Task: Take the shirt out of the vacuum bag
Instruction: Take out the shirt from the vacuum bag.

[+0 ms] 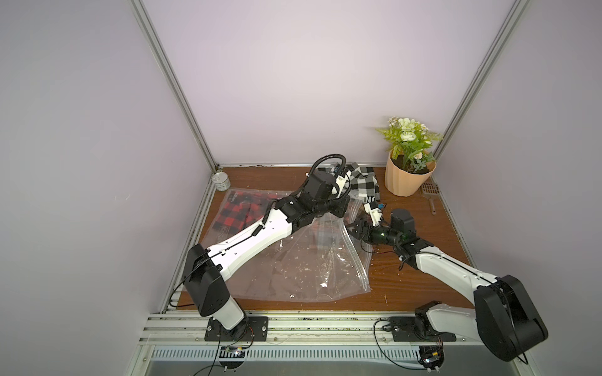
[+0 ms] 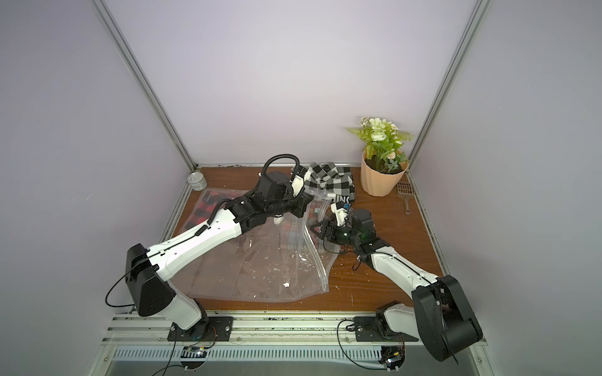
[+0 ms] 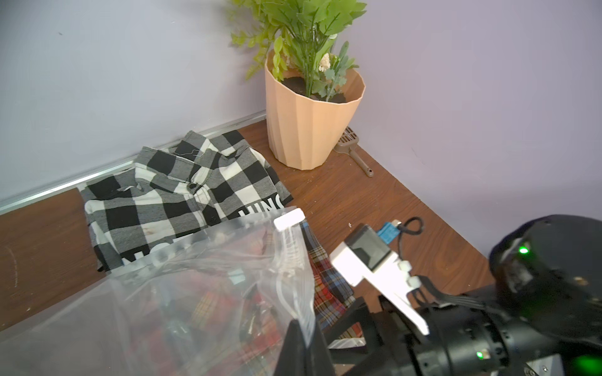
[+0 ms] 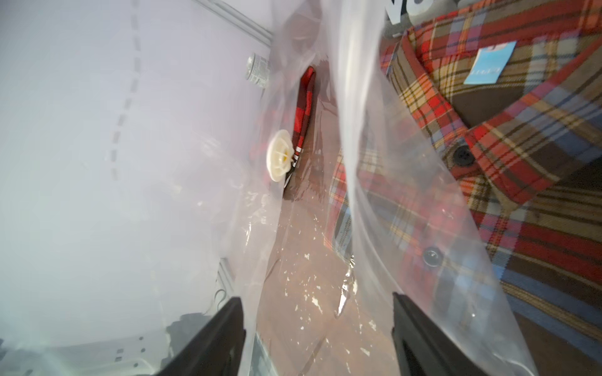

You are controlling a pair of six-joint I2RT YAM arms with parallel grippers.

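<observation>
Two grippers work the vacuum bag (image 1: 293, 270) sprawled on the table (image 1: 410, 286): left gripper (image 1: 341, 209) clamped tight on its lifted mouth edge, right gripper (image 4: 317, 302) spread wide, holding nothing, tips in the opening beside the plaid shirt (image 4: 521, 146) inside.

The left arm (image 1: 247, 241) hid much of the vacuum bag (image 1: 309, 276); its film blurred the plaid shirt (image 4: 521, 162); fingers (image 4: 221, 341) of the right end effector (image 4: 315, 298) ran off-frame.
</observation>
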